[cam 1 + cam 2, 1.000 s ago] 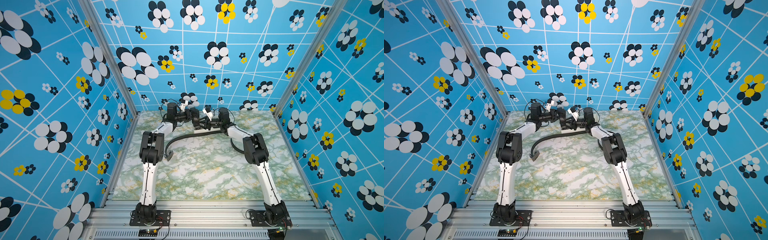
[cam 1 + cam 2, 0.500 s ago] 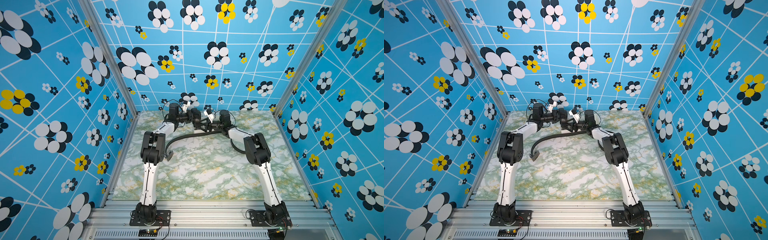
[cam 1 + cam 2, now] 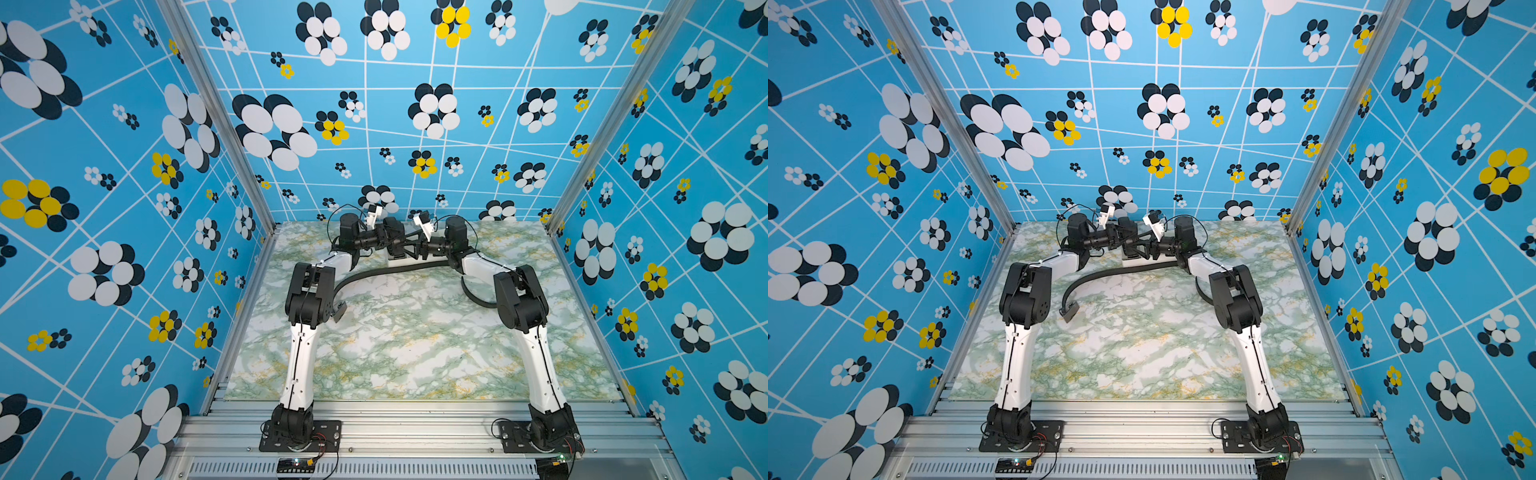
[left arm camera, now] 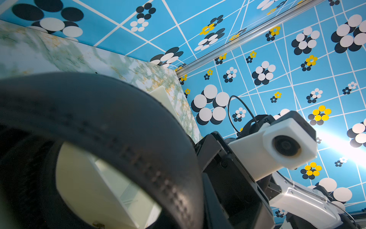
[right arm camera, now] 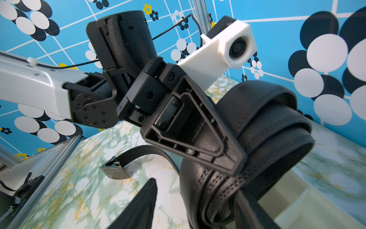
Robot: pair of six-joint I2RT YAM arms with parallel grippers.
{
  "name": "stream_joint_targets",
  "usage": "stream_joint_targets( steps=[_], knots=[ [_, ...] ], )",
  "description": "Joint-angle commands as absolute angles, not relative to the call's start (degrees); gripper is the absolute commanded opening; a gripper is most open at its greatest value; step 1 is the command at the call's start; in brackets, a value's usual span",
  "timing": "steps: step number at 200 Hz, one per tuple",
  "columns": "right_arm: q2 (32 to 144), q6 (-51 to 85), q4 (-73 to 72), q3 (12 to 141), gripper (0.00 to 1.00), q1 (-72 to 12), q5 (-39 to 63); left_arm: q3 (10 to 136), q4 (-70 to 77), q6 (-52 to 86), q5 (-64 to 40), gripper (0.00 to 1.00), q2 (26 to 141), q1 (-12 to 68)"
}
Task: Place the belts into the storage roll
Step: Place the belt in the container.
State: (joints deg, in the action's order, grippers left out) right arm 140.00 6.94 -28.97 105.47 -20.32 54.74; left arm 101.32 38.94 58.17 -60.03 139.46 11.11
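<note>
- Surface: I see one flat tabletop (image 3: 415,353) in a green-and-white marble print with yellow veins. A ribbed aluminium rail (image 3: 415,419) borders its near side.
- Room: three blue walls (image 3: 415,104) enclose the table, printed with white lines and black, white and yellow dot-flowers. Two aluminium corner posts (image 3: 216,112) stand at the back.
- Arms: I count two, white with black joints. Both reach to the far centre of the table, and each carries a white wrist camera.
- Storage roll: there is one off-white plastic tray (image 3: 397,262) with low walls and dividers. It sits on the table at far centre, directly under both grippers.
- Belts: I count two.
  - The first, a black stitched belt (image 5: 267,123), is partly wound into a coil over the tray; I cannot tell whether the coil touches it.
  - The second, a black strap (image 3: 473,296), curves on the table beside the right forearm, runs under the right arm and crosses the marble toward the left elbow, ending at a dark metal buckle.
- The left gripper (image 5: 223,156) is pressed together on the coil's layers.
- The right gripper (image 5: 198,202) has its fingers spread either side of the coil's lower part, and one finger stands clear of it.
</note>
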Motion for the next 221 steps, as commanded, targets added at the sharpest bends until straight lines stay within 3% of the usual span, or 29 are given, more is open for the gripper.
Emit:
stream_joint_targets(
  steps=[1,56,89,101,148,181,189,221],
  knots=[
    [138.23,8.07,-31.19,105.47,0.62,-20.19,54.76,98.77,40.5,61.27,-61.7,0.0,141.29,11.16],
    [140.51,19.96,-39.1,107.85,0.64,-19.61,50.96,91.27,30.84,53.39,-61.04,0.04,136.53,10.16],
    [142.62,30.34,-43.13,111.54,0.64,-19.25,48.35,90.26,23.17,47.99,-59.58,0.2,134.38,9.43],
    [142.89,32.35,-43.72,112.47,0.65,-19.2,47.79,90.78,19.76,45.97,-58.96,0.3,133.91,9.16],
    [144.09,40.28,-42.73,114.37,0.64,-19.33,44.34,91.47,15.92,43.69,-58.82,0.4,133.01,8.74],
    [143.21,38.47,-35.82,114.88,0.62,-19.55,43.58,91.53,13.48,41.99,-58.43,0.42,131.76,8.55],
    [142.55,36.26,-32.52,115.13,0.62,-19.71,43.64,91.52,13.34,41.97,-58.36,0.47,131.44,8.52],
    [141.37,33.34,-27.72,115.49,0.62,-20.38,43.56,91.42,13.39,41.73,-57.76,0.48,130.32,8.3]
  ],
)
